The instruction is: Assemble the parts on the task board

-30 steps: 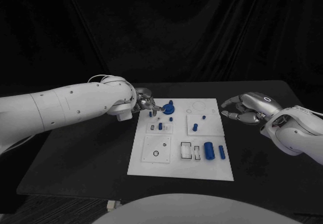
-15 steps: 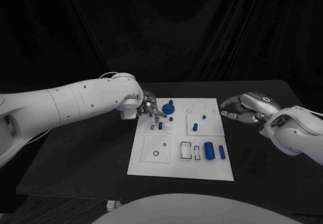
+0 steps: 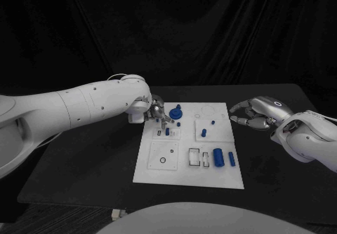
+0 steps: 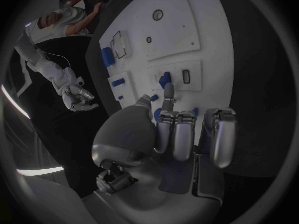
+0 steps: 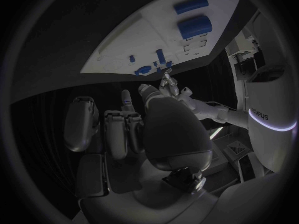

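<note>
Parts are spread across the white task board [image 3: 189,165] at the table's middle: a blue round part [image 3: 176,113] at the far left, two blue cylinders [image 3: 219,158] lying near the right edge. The left hand [image 3: 155,111] is held over the board's far-left corner, whether anything is pinched cannot be told. The right hand [image 3: 254,115] is held just right of the board, fingers curled on nothing.

— What colour was the task board [image 3: 188,161]?
— White, marked with thin black outlines, on a black table [image 3: 91,161].
— And the parts [image 3: 218,157]?
— Blue, all of them.
— The hands?
— The left hand [image 3: 156,112] and the right hand [image 3: 251,116] were silver, on white arms.
</note>
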Motion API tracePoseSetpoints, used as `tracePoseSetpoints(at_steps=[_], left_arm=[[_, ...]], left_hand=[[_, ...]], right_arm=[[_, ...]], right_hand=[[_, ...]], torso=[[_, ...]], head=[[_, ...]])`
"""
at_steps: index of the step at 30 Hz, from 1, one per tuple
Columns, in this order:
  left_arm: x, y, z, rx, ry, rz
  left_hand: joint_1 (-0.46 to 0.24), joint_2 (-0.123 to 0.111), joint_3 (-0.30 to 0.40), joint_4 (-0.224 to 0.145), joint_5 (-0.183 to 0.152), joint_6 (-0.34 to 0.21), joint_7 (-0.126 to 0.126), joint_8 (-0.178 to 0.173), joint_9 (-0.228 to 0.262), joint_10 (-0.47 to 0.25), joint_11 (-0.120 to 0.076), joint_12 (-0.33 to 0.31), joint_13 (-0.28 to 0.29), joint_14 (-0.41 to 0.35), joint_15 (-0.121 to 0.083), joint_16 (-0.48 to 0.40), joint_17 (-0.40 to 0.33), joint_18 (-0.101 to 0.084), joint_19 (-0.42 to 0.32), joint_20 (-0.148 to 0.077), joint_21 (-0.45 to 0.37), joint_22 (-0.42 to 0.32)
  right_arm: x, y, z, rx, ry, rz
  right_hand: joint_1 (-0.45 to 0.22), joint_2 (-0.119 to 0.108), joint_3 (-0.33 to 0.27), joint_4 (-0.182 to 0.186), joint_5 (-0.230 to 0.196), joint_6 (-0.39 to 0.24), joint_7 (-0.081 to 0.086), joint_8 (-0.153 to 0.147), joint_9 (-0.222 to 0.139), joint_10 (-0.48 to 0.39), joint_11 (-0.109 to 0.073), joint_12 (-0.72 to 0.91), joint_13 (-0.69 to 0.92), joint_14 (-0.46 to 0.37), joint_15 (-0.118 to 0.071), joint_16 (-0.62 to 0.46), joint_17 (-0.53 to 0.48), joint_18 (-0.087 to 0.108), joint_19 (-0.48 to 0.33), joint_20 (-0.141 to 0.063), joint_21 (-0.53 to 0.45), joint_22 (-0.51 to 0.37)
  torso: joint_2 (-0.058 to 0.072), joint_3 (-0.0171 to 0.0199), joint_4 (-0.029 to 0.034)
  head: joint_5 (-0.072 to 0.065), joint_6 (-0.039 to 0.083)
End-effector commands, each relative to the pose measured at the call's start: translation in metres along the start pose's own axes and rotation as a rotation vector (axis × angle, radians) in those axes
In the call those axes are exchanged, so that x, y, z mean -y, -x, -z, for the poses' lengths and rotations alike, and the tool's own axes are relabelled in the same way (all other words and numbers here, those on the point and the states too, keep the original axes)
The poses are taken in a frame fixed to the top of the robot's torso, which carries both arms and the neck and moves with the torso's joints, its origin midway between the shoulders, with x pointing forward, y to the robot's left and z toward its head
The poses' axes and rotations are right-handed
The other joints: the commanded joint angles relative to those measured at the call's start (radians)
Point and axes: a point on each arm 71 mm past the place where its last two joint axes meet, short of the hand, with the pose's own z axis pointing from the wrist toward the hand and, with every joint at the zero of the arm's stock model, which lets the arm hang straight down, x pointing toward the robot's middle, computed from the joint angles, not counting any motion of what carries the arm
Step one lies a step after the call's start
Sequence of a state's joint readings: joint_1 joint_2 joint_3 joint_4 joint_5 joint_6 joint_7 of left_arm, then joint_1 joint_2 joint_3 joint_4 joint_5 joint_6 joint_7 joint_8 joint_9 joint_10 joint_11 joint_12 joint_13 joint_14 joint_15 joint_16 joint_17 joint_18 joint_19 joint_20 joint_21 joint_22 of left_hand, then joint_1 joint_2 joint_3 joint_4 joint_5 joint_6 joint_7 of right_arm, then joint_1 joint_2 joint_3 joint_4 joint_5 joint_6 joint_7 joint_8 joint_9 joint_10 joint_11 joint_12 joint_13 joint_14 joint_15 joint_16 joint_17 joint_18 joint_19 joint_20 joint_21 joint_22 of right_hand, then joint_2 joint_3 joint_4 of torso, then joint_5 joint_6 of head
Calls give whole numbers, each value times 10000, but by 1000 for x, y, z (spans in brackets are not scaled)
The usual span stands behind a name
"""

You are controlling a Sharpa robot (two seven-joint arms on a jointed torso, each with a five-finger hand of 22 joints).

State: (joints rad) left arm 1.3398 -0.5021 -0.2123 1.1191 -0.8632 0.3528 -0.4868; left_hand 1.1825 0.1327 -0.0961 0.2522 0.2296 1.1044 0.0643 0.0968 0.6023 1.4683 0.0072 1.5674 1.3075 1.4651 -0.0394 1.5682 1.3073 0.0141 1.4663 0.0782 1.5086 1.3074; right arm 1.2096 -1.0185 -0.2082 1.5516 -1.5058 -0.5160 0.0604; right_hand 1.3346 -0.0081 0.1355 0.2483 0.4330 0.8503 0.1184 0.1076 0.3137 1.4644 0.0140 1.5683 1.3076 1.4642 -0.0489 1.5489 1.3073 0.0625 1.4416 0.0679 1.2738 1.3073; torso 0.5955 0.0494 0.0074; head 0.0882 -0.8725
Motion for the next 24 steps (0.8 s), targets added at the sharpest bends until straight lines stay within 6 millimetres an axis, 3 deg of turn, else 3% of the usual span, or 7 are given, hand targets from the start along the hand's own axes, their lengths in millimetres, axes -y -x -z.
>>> tracePoseSetpoints(at_steps=[1, 24], left_arm=[[2, -1, -1, -258, 114, -42], [5, -7, -13, -820, 430, -252]], left_hand=[[114, -20, 29, -55, 7, 78, 16, 42, 20, 1025, -68, 34, 2633, 1057, -65, 26, 2635, 38, 665, -102, -15, 2399], [274, -28, 209, -264, 23, 48, -23, 132, 167, 1025, -107, 34, 2633, 1057, -107, 26, 2635, 58, 616, -155, -92, 2372]], right_arm=[[1, -1, 0, -24, -145, 7], [-1, 0, 1, 28, -122, -18]], right_hand=[[60, -31, 56, 7, 55, 72, -7, -37, -13, 1064, 70, 25, 2632, 985, 50, -30, 2410, 64, -35, -23, 6, 1692], [68, -34, 71, 2, 62, 95, -11, -27, -17, 1064, 65, 25, 2632, 981, 46, -43, 2398, 69, -42, -25, -21, 1684]], torso=[[-4, 5, 1], [7, 2, -2]], head=[[17, -2], [10, -2]])
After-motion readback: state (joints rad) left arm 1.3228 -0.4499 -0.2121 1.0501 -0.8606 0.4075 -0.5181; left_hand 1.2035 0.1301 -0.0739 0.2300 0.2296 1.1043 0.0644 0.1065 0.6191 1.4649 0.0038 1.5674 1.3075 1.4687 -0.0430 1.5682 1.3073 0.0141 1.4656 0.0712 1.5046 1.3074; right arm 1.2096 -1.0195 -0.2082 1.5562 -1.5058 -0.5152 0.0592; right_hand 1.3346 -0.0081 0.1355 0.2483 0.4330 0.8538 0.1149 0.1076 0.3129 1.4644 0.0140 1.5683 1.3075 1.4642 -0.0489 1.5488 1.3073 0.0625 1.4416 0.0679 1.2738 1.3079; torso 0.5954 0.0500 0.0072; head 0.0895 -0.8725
